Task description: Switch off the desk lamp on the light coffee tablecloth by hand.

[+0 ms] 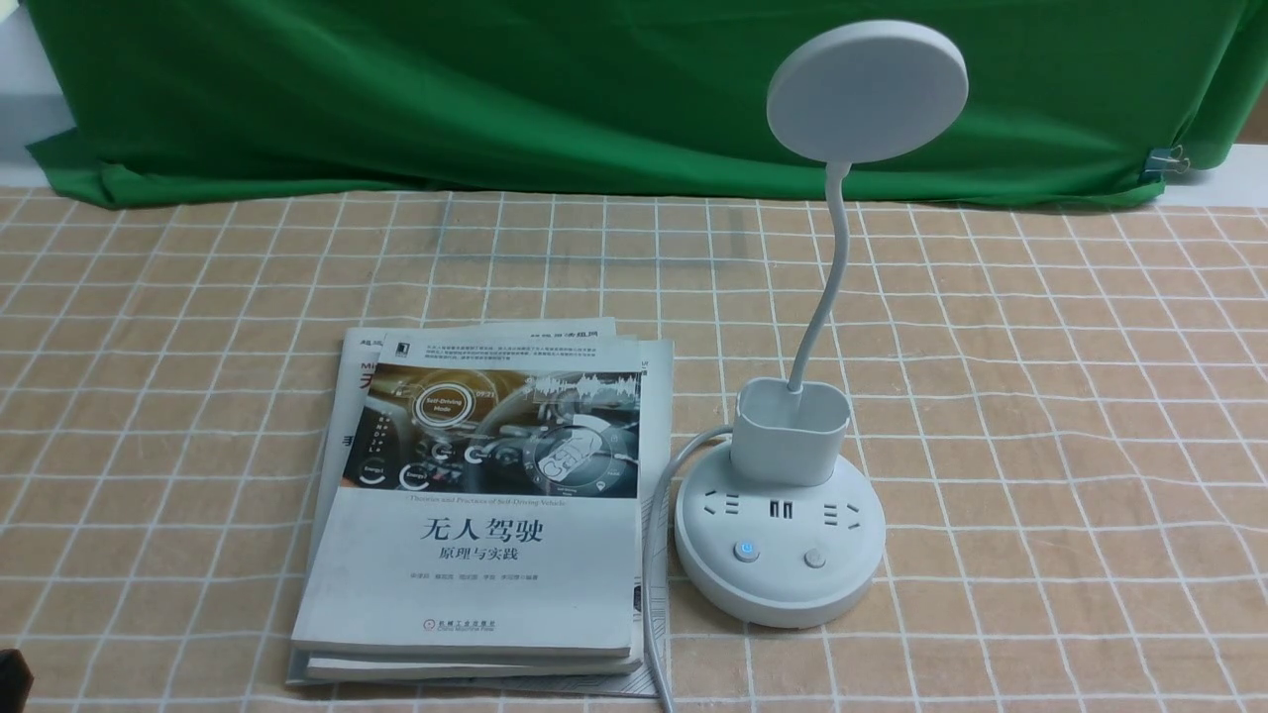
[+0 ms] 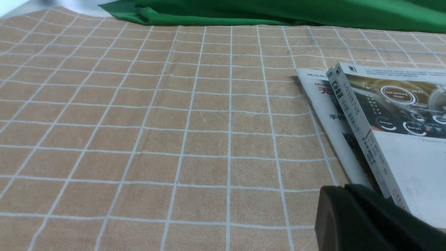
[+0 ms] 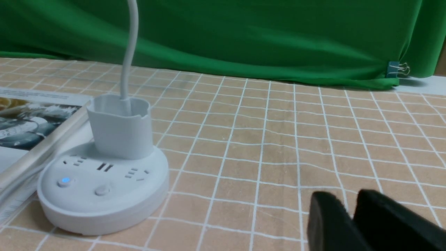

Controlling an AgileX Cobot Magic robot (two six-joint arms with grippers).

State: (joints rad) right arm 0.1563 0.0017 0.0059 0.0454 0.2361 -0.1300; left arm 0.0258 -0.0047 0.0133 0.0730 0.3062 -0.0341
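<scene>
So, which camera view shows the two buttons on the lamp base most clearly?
The front view: both buttons on the desk lamp face the camera, the left one lit blue. The right wrist view shows both buttons too, but at a low angle and softer. The left wrist view shows only tablecloth and books, no lamp.

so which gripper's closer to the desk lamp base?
Right. The right gripper is above the tablecloth, off to the right of the desk lamp, with nothing between. The left gripper is on the far side of the books.
</scene>
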